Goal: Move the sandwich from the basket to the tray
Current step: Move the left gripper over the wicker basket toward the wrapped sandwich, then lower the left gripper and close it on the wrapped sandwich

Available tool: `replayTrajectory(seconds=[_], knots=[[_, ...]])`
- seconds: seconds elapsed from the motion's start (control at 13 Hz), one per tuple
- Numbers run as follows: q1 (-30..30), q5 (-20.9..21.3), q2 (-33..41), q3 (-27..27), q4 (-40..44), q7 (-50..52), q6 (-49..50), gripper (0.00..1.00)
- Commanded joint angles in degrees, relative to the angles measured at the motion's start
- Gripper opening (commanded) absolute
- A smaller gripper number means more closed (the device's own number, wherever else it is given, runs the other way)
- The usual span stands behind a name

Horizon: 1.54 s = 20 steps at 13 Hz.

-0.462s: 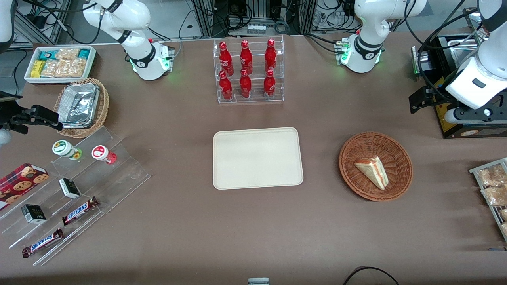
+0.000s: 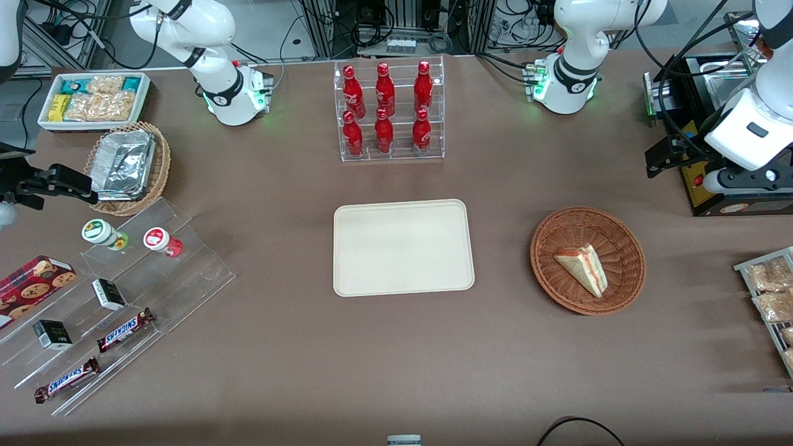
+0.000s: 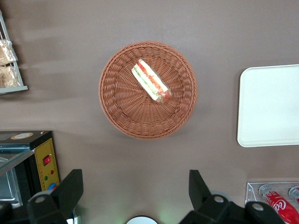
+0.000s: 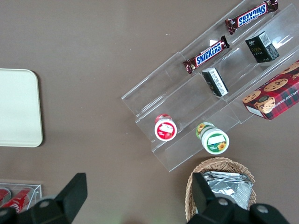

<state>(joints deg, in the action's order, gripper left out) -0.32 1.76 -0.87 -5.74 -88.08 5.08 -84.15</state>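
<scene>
We see the sandwich (image 2: 582, 268) lying in the basket (image 2: 587, 223) on the desk (image 2: 396, 359), beside the bare tray (image 2: 403, 247) and well apart from it. Our gripper (image 3: 135, 198) hangs high above the desk, farther from the front camera than the basket, jaws spread wide and holding nothing.

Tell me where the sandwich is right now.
The sandwich lies in the basket, beside the tray toward the working arm's end; the open gripper hangs above the table, clear of it.

Brown-covered table (image 2: 396, 359), tangled cables and metal racks (image 2: 396, 25) along its edge.
</scene>
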Motion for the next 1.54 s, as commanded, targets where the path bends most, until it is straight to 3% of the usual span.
replayTrajectory(seconds=[0.0,0.46,1.0,1.46], knots=[[0.1,0.6,-2.1,1.0,-0.9,-0.5,-2.1,1.0],[0.1,0.5,-1.9,1.3,-17.3,3.0,-20.5,1.0],[0.1,-0.3,-3.3,1.3,-34.1,19.2,-44.8,1.0],[-0.7,-0.2,-10.2,0.8,-37.2,24.9,-57.3,1.0]])
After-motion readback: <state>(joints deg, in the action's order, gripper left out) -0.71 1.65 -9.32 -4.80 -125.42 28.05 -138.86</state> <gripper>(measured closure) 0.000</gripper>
